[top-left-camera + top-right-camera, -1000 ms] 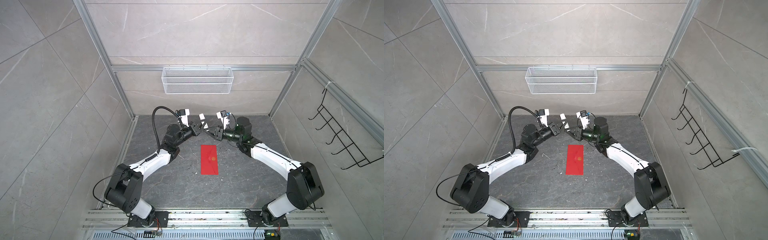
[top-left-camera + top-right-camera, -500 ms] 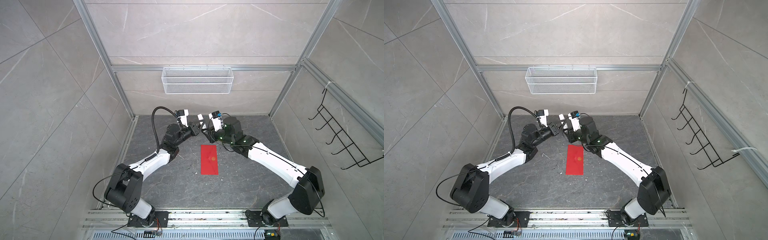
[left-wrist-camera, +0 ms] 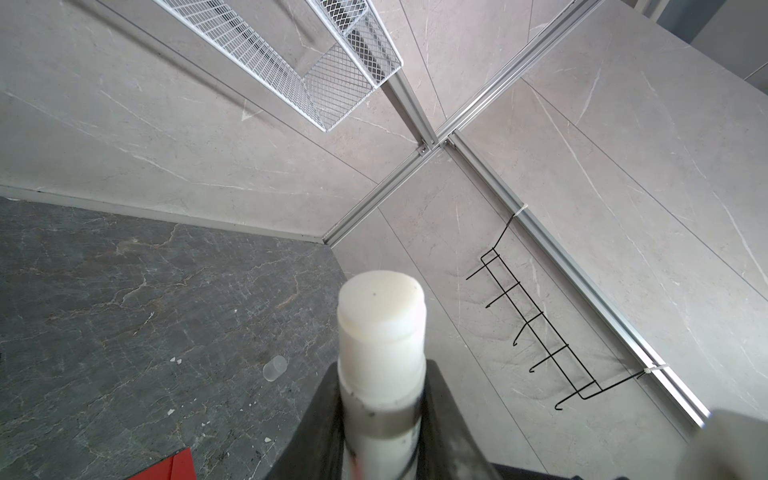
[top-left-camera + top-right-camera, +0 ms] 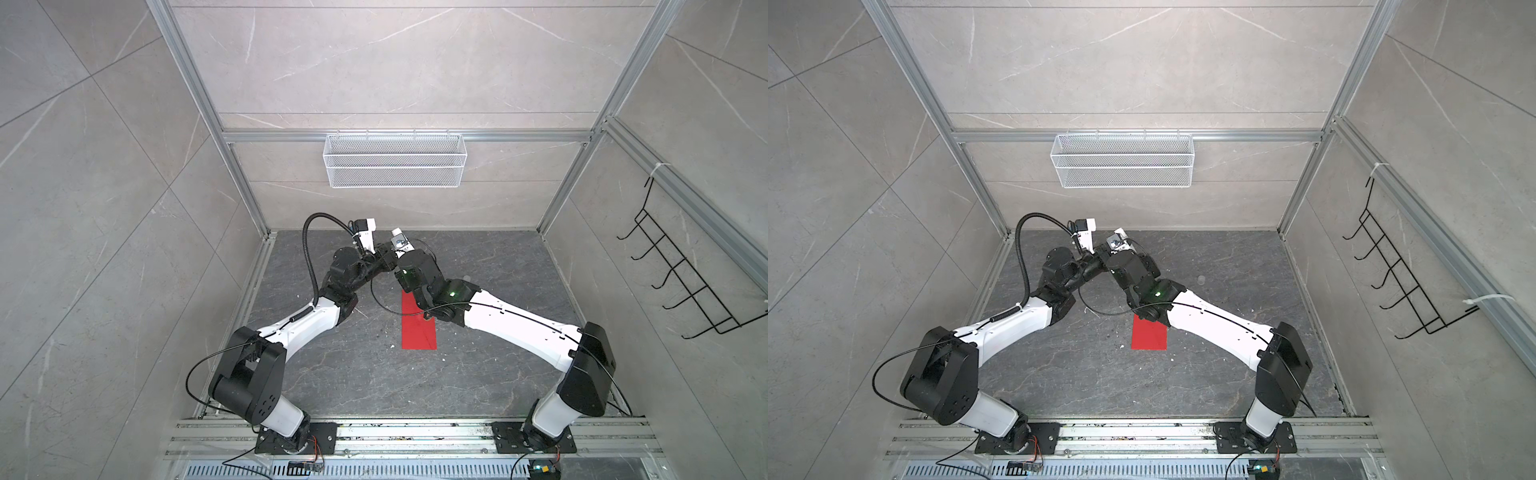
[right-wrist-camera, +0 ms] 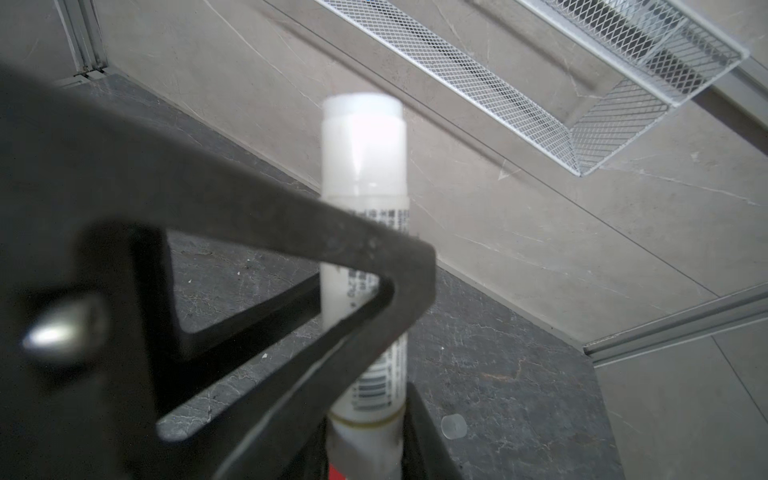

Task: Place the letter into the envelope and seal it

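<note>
The red envelope (image 4: 419, 332) (image 4: 1149, 336) lies flat on the dark floor, its far end hidden under my right forearm. A red corner of it shows in the left wrist view (image 3: 174, 465). The letter is out of view. Both grippers meet above the floor behind the envelope, holding one white glue stick (image 3: 380, 316) (image 5: 363, 145). My left gripper (image 3: 382, 368) (image 4: 384, 257) is shut on the tube just below its bare glue end. My right gripper (image 5: 368, 415) is shut on the tube's other end, and a left finger (image 5: 291, 232) crosses in front.
A small clear cap (image 4: 1201, 279) (image 3: 274, 368) (image 5: 453, 427) lies on the floor to the right of the grippers. A white wire basket (image 4: 395, 164) hangs on the back wall. A black hook rack (image 4: 681, 286) hangs on the right wall. Aluminium posts frame the corners.
My right wrist has swung to the left, close against the left gripper, and its forearm now covers the envelope's far end. The left arm has hardly moved.
</note>
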Robot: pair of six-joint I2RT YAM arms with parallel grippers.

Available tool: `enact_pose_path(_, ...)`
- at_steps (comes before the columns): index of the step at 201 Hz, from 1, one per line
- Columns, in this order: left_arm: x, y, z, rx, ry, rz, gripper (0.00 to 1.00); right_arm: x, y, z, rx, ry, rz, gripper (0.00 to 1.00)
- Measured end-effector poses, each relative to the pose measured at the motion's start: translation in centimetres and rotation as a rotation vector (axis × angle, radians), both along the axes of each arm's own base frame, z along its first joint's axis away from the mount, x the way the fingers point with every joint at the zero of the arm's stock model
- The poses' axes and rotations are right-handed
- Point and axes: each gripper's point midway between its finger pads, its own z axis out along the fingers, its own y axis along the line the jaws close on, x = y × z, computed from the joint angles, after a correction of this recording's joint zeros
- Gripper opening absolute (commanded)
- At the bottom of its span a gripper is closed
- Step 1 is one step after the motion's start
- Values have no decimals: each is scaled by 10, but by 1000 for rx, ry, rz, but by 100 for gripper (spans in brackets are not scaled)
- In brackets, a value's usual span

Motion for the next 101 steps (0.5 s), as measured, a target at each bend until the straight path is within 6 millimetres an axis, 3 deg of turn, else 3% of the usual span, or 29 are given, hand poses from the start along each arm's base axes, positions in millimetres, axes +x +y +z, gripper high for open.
enact_pose_path(13, 1, 0, -1, 3, 5, 3, 0, 1, 1, -2, 29, 29, 34, 31)
enact_pose_path(26, -1, -1, -2, 4, 6, -7, 0, 1, 0, -2, 89, 69, 90, 49)
enact_pose_path(39, -5, -5, -2, 5, 6, -27, 0, 1, -7, 0, 174, 115, 143, 66)
enact_pose_path(48, -7, -7, -2, 7, 7, -42, 0, 1, -13, 1, 230, 148, 188, 73)
enact_pose_path(66, -11, -10, 0, 2, 3, -68, 0, -1, -27, 6, 386, 219, 279, 76)
enact_pose_path(101, -19, -17, 3, -10, 1, -115, 0, -11, -34, 8, 621, 344, 467, 75)
